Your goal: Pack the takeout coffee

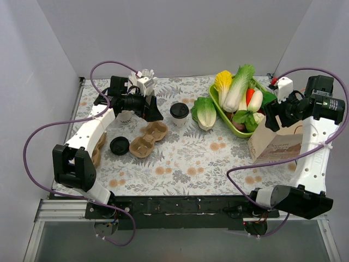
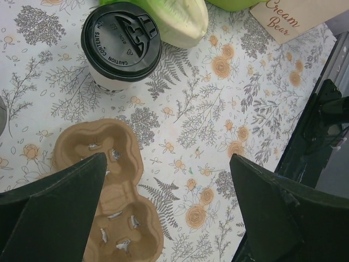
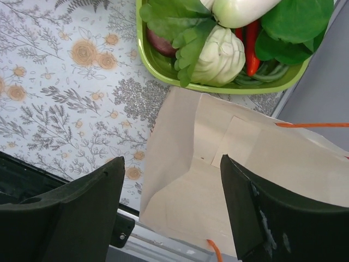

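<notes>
The takeout coffee (image 1: 179,113), a cream paper cup with a black lid, stands upright on the floral cloth at centre back. It also shows at the top left of the left wrist view (image 2: 121,41). My left gripper (image 1: 151,109) is open and empty, just left of the cup and above the far end of a brown pulp cup carrier (image 1: 148,139). In its wrist view the left gripper (image 2: 169,180) hangs over the edge of the carrier (image 2: 109,185). My right gripper (image 1: 272,117) is open and empty above the open paper bag (image 1: 275,143), whose inside shows in the right wrist view (image 3: 234,180).
A loose black lid (image 1: 119,145) lies left of the carrier. A cabbage (image 1: 204,112) lies right of the cup. A green tray (image 1: 229,121) of vegetables stands at the back right, next to the bag. A cream cup (image 1: 126,117) sits partly under my left arm.
</notes>
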Controlling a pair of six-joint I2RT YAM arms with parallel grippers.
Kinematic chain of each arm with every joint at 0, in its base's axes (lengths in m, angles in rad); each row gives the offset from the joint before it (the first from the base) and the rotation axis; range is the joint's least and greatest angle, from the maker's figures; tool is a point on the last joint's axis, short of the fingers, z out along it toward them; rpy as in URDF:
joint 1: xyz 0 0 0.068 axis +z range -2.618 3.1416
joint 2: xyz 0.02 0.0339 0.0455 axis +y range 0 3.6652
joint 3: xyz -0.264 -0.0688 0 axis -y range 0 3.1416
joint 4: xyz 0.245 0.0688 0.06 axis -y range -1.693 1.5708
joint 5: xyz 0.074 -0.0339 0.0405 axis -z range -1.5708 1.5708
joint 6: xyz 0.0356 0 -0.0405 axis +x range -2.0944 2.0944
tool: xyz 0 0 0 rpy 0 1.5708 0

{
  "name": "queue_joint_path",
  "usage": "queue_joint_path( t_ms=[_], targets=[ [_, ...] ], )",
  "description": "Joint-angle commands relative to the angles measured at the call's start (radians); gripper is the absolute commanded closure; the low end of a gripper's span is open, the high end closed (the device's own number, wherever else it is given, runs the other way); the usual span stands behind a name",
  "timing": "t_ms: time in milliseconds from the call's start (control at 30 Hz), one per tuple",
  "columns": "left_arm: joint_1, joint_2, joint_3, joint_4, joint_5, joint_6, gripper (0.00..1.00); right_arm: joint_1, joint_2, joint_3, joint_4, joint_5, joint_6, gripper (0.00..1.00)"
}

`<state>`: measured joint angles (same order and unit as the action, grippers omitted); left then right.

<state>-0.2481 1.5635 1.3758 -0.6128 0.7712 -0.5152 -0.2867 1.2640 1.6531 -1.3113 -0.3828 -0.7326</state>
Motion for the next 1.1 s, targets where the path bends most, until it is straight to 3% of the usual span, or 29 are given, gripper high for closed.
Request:
queue_joint_path(
  t_ms=[0,267,333,367,400,433,600,700,933,1067],
  targets=[
    [0.001,-0.017,0.04,0.016,0.043,-0.019,0.02,0.003,0.002,-0.012,0.003,0.082,0.016,0.25],
    [0.001,-0.016,0.08,0.033,0.056,-0.04,0.03,0.035,-0.044,-0.104,0.0,0.006,0.035,0.51],
    [0.0,-0.008,0.113,0.039,0.059,-0.045,0.03,0.07,-0.048,-0.136,0.001,0.008,0.054,0.65],
    [0.001,-0.005,0.124,0.044,0.06,-0.048,0.04,0.083,-0.048,-0.142,0.001,0.01,0.067,0.77],
    [-0.002,-0.003,0.134,0.048,0.062,-0.049,0.03,0.092,-0.046,-0.147,0.0,0.009,0.093,0.95],
    [-0.005,-0.002,0.147,0.054,0.063,-0.049,0.03,0.115,-0.048,-0.144,0.001,0.012,0.107,0.99],
    [-0.005,-0.013,0.141,0.103,0.069,-0.054,0.04,0.167,-0.029,-0.087,0.001,-0.031,0.185,0.99],
    [-0.005,-0.002,0.132,0.114,0.076,-0.069,0.03,0.185,-0.021,-0.072,0.0,-0.134,0.214,0.99],
    [-0.003,-0.003,0.167,0.058,-0.008,0.036,0.02,0.268,-0.035,-0.145,0.001,-0.338,0.269,0.99],
    [-0.005,-0.005,0.207,0.044,-0.079,0.018,0.02,0.34,-0.038,-0.199,0.061,-0.418,0.326,0.99]
  ],
)
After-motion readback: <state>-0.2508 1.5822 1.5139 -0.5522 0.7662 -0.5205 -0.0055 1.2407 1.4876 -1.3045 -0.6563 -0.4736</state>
